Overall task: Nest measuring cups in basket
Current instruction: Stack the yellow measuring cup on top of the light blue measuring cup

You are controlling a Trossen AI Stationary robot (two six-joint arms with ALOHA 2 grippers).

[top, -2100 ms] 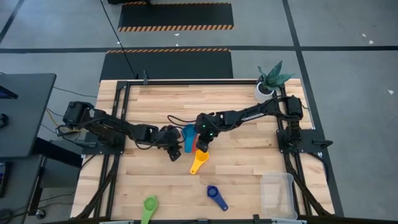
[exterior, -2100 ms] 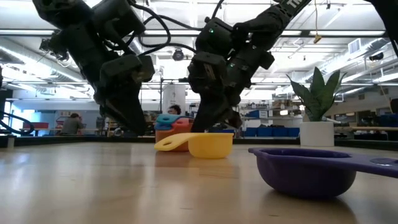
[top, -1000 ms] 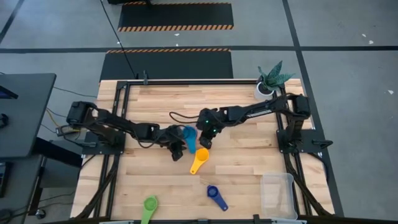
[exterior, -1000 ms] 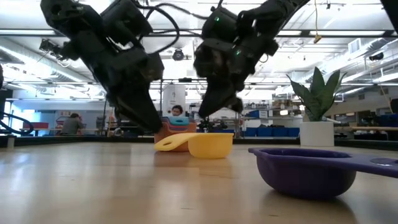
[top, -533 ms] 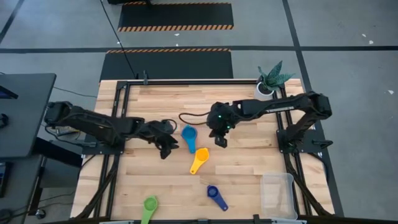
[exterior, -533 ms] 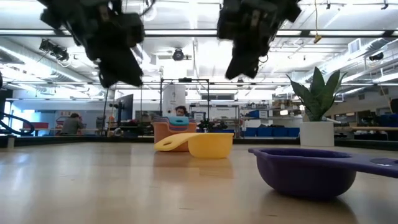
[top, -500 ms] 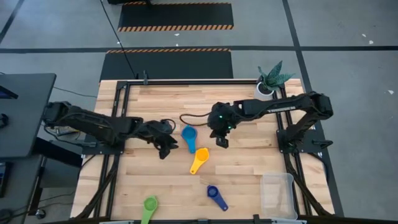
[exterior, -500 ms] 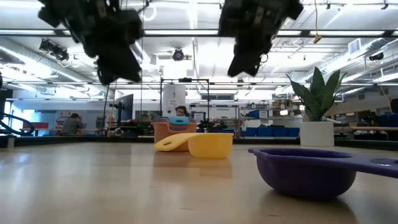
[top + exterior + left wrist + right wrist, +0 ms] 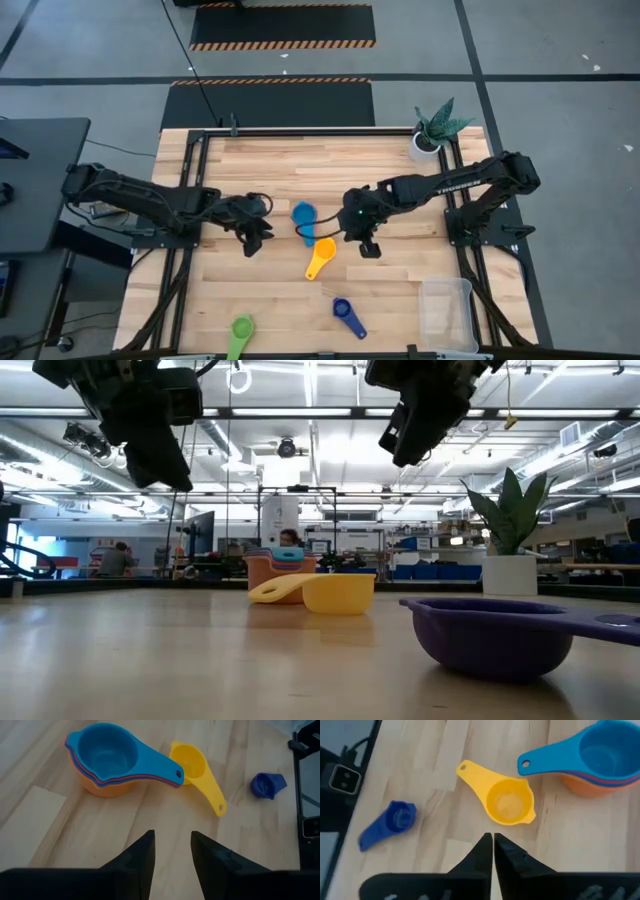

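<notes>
Cups scattered mid-table, none in the basket (image 9: 447,312).
Nested stack (image 9: 102,762) (light blue on top, darker blue and red rims under it, orange at the bottom) sat on the wood just ahead of the left fingers (image 9: 143,854), handles toward the yellow cup (image 9: 192,766).
Yellow cup lay upright, directly ahead of the right fingertips (image 9: 483,845), just beside the stack, handle pointing away from it.
Dark blue cup (image 9: 390,822) lay off to one side of the right fingers, farther from them than the yellow one; well apart from the stack.
Green cup (image 9: 240,330) sat at the table's near edge, far from both grippers.
Basket stood in the near corner on the right arm's side, well beyond the right fingers, nothing visible inside.
Left gripper (image 9: 252,241) hung above the table, jaws apart, holding nothing, beside the stack.
Right gripper (image 9: 368,246) hung above the table, fingers pressed almost together, holding nothing, beside the yellow cup.
Both grippers clear of the tabletop in the low view.
Potted plant (image 9: 432,132) stood at the far corner behind the right arm.
</notes>
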